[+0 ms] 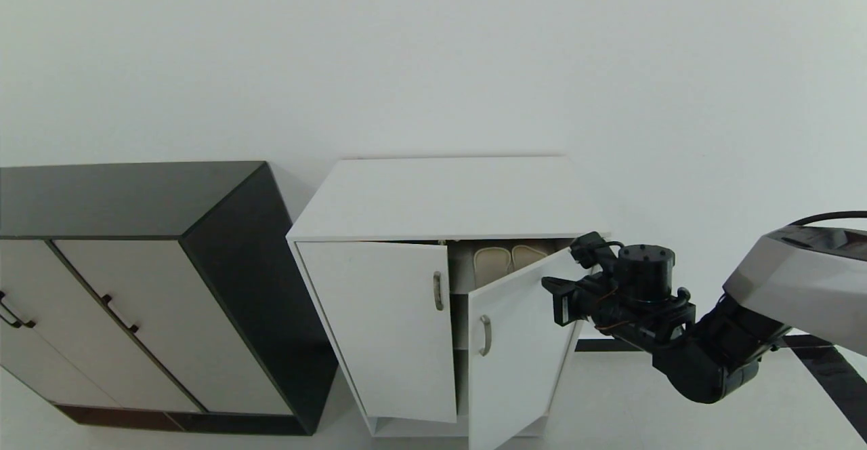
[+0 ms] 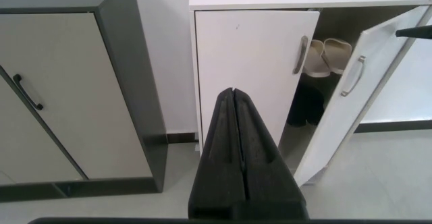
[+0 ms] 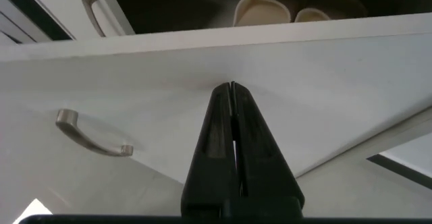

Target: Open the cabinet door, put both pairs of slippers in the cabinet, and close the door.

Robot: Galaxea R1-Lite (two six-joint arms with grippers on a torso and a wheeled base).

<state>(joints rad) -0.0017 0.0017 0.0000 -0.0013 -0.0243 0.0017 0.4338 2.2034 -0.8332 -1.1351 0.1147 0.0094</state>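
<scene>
White cabinet (image 1: 440, 199), beige slippers (image 1: 508, 260), black cupboard (image 1: 250, 267)

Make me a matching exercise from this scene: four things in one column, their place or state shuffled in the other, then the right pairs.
All at the white cabinet.

Things
1. left door
2. right door
3. beige slippers
4. right hand

States
A. on the upper shelf inside
B. fingers together, tips at a door's outer face
C. closed against the cabinet front
D. swung partly open

Pairs: 1-C, 2-D, 3-A, 4-B
</scene>
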